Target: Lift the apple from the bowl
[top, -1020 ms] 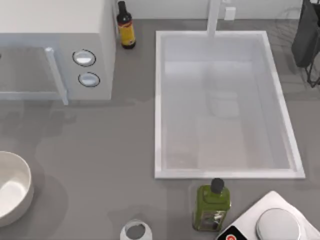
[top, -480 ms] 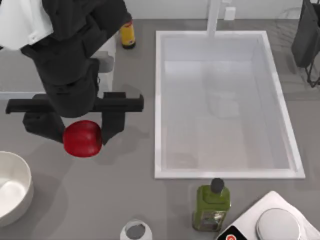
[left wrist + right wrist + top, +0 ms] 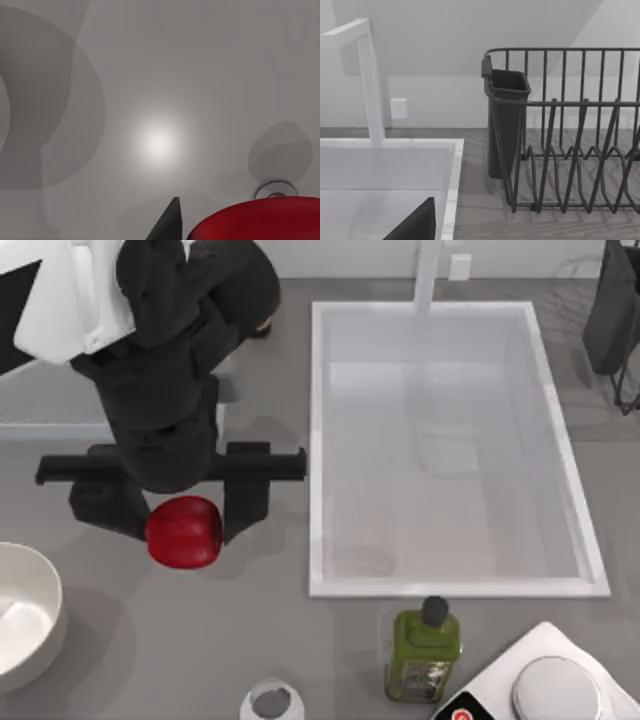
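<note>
the big black left arm hides much of the counter's upper left. the wide off-white round bowl (image 3: 22, 615), one only, is cut off at the left edge. the left gripper (image 3: 184, 525) grips the one glossy red apple (image 3: 184, 532) above bare grey counter (image 3: 260, 620), right of the bowl.

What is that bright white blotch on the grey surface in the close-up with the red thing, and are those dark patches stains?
Left wrist view: the blotch is a soft glare on the counter, and the grey patches are shadows, not stains. Top view: the bowl casts a similar faint shadow beside it.
</note>
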